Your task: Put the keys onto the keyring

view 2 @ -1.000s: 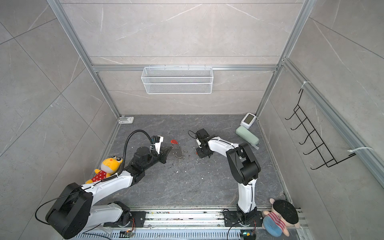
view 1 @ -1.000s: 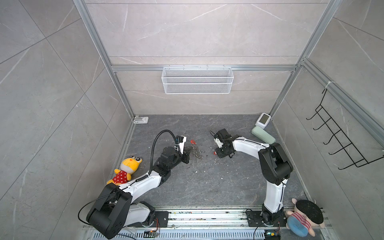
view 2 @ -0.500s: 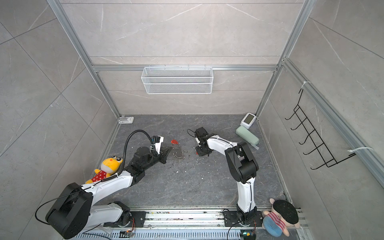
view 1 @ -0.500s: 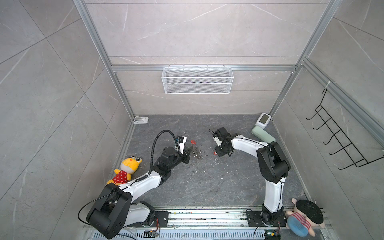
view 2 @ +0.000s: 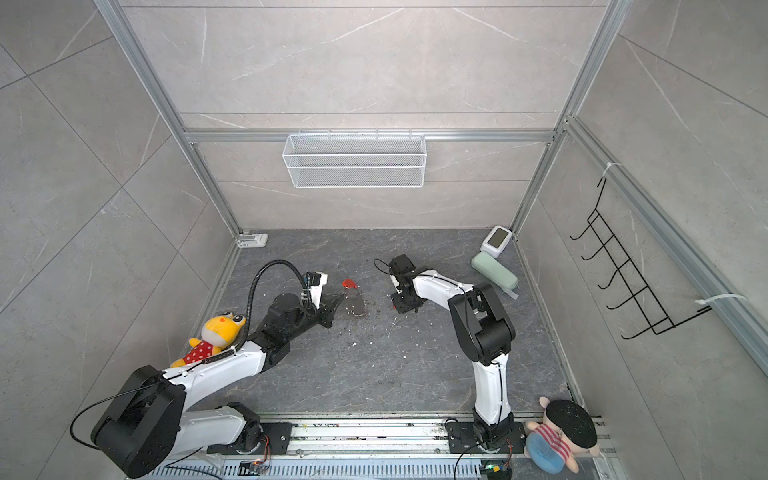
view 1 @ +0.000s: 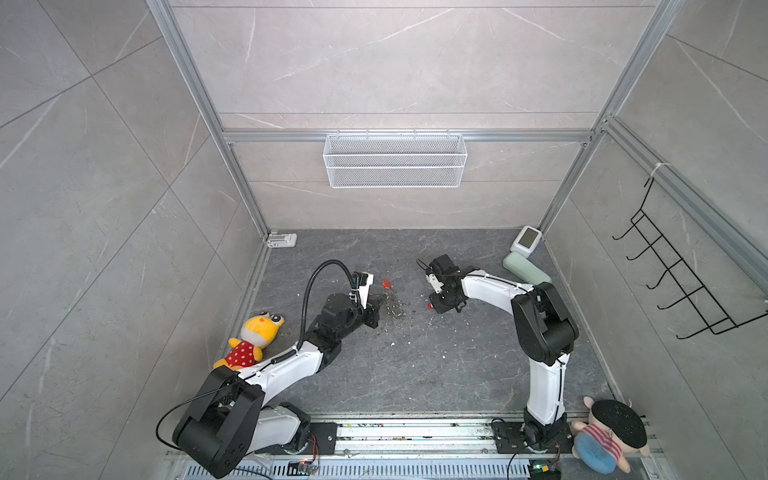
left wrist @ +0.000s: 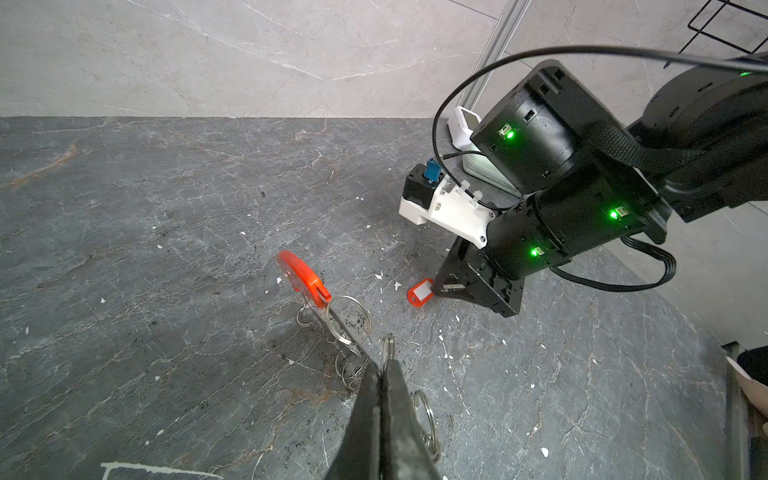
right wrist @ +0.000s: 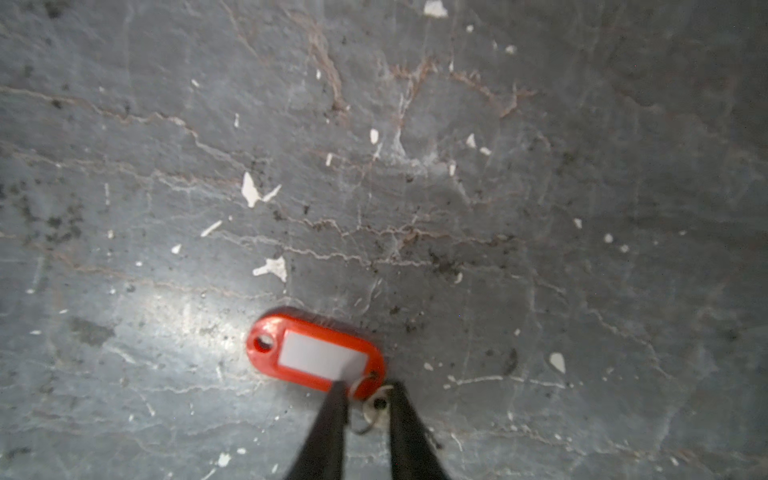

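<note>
Left gripper (left wrist: 381, 366) pinches the keyring (left wrist: 300, 275) tight. Right gripper (right wrist: 369, 388) stands narrowly parted, the ring end of the keys (right wrist: 316, 353) between its tips; grip unclear.

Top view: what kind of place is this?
Probably a robot test booth: grey panels in a metal frame, left arm and right arm mounted on a rail, a yellow plush toy as prop.

Both top views are bright, evenly lit and sharp with soft shadows; the right wrist view is blurred, with glare on the worktop (right wrist: 178, 309) and dim corners; the left wrist view bows at its edges.
</note>
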Available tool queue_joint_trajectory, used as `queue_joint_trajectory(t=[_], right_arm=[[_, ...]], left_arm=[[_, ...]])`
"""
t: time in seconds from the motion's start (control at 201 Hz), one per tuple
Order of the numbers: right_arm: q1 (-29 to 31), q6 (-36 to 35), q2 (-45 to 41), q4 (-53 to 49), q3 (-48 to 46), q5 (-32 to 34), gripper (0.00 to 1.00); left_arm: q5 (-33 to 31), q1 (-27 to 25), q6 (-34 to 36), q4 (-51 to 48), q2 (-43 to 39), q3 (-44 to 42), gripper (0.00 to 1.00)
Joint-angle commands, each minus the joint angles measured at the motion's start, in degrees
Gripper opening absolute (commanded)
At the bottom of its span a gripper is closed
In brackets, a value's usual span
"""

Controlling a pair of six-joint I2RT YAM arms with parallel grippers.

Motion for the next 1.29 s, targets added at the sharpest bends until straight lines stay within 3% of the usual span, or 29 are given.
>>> queue_joint_trajectory(t=[0.0,0.129,0.533,1.081,1.285], right_arm=[[0.38,-0.19,0.26,-0.68,0.74,-0.17,0.12],[0.38,0.71,-0.95,-0.16,0.28,-1.06,0.0],[0.22,3.86,-1.44,-2.47,3.48,-14.16,0.0],[0.07,3.41,3.64,-4.2,5.64,-14.5,0.0],[0.02,4.2,3.25,-3.44,5.64,-14.73,0.06]], left_arm=[[0.48,-0.13,1.19,2.09,-1.58,0.79,0.0],[0.47,-0.13,1.19,2.01,-1.58,0.85,0.0],[0.82,-0.1,1.05,1.74,-1.4,1.06,0.0],[1.35,-0.13,0.81,1.48,-0.69,1.46,0.0],[1.52,-0.11,0.78,1.39,-0.54,1.53,0.0]])
